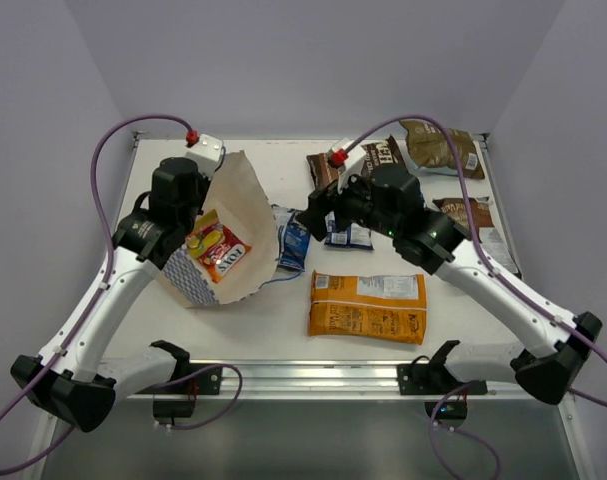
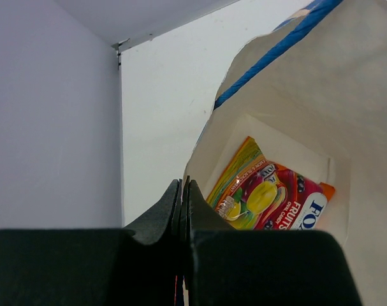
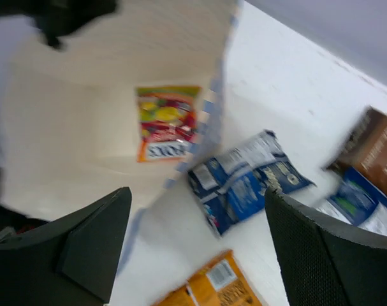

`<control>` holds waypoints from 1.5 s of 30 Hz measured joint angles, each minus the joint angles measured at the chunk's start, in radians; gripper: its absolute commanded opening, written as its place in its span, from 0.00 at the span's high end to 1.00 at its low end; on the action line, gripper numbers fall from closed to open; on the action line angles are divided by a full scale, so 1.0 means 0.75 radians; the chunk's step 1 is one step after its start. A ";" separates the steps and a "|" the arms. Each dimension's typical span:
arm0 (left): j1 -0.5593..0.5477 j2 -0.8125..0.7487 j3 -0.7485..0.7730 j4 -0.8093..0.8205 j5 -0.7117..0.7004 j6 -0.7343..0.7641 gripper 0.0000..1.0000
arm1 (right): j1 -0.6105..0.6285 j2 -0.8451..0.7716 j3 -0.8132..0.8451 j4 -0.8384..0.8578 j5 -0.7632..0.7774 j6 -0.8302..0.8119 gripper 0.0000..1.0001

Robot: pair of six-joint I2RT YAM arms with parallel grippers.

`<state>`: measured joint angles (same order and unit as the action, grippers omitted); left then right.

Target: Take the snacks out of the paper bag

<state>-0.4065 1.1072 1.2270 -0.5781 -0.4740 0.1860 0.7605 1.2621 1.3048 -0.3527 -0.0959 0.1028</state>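
Left wrist alone shows its jaws pinching the paper bag (image 2: pixel 295 102).

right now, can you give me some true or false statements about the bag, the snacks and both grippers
1. The red-yellow packet lies inside the paper bag. True.
2. The large orange bag is inside the paper bag too. False: it lies flat on the table, outside the bag.
3. The left gripper is wide open. False: its jaws are closed on the paper bag's rim.
4. The right gripper is open and holds nothing. True.
5. No brown chip bags are on the table. False: brown chip bags lie toward its far right.
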 measured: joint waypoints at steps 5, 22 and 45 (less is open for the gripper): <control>-0.004 -0.001 0.000 0.003 0.054 0.018 1.00 | 0.215 -0.006 0.070 0.115 -0.067 0.040 0.14; -0.053 -0.275 -0.130 0.026 0.255 0.026 1.00 | 0.373 0.830 0.015 0.370 -0.125 0.437 0.07; -0.174 -0.180 -0.091 0.014 0.320 -0.016 1.00 | 0.367 1.173 0.423 0.437 0.210 0.631 0.01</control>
<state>-0.5369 0.9726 1.1587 -0.5674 -0.2337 0.1741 1.0359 2.1418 1.6222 -0.0246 0.0612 0.5762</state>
